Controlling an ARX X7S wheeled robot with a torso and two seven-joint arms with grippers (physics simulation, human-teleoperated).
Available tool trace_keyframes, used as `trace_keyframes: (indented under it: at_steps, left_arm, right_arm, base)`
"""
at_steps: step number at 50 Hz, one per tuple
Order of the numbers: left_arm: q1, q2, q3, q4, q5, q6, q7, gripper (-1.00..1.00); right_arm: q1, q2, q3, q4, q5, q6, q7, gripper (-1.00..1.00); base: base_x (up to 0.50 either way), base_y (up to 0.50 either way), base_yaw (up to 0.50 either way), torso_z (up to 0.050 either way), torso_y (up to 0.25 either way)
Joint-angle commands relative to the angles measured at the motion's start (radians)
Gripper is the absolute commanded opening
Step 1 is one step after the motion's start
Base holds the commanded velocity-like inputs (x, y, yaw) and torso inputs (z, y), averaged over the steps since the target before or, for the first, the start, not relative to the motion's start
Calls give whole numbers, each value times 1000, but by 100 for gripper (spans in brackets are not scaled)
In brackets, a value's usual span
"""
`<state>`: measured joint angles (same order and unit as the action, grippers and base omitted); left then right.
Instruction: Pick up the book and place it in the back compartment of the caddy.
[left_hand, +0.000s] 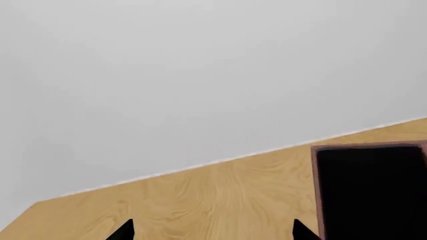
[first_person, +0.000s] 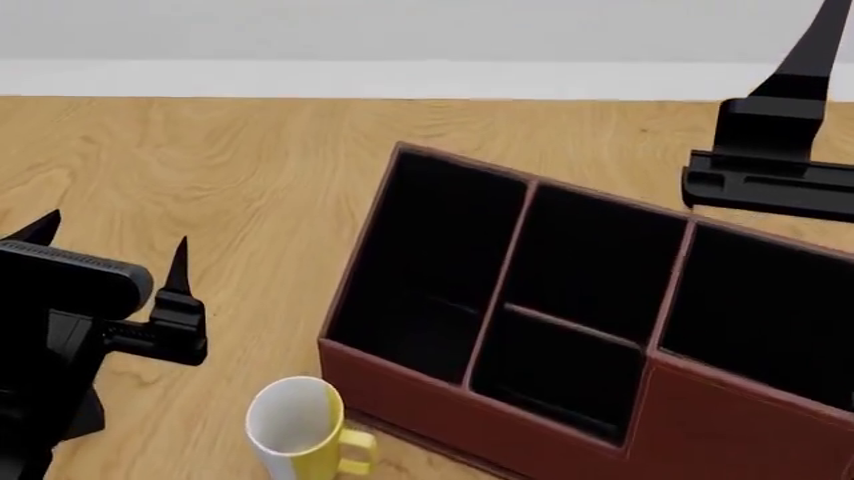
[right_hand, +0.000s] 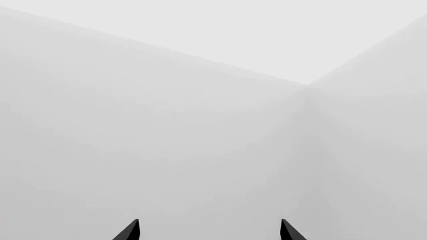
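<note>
Caddy (first_person: 587, 330), red-brown with black sections, sits on the wooden counter (first_person: 200, 170). The left tool (first_person: 114, 255) hangs near its left side, tips apart and holding nothing. The right tool (right_hand: 208, 231) is up high behind the caddy's right end, tips apart too, facing blank wall. The dark book shows partly behind the left tool. A white-and-yellow mug (first_person: 304, 425) stands just in front of the caddy.

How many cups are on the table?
1. The white-and-yellow mug stands on the table, just in front of the caddy's near corner. Another could hide inside the dark compartments.
</note>
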<state>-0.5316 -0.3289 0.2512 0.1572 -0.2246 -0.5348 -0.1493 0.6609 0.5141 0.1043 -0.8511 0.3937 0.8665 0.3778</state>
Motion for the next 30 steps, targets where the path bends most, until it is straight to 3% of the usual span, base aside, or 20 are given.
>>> trace_keyframes:
  at_steps: [1, 22, 30]
  left_arm:
    - [4, 19, -27, -19, -4, 36, 25, 100]
    - [16, 12, -31, -10, -20, 64, 33, 100]
    - [23, 12, -36, -12, -27, 63, 28, 100]
  right_arm:
    - [-7, -16, 24, 7, -14, -9, -19, 100]
    - [-9, -17, 21, 9, -7, -19, -17, 100]
    - [-11, -17, 26, 1, -2, -22, -14, 100]
  base:
    - [281, 0, 0, 0, 0]
    - [283, 0, 0, 0, 0]
    - [-4, 0, 0, 0, 1]
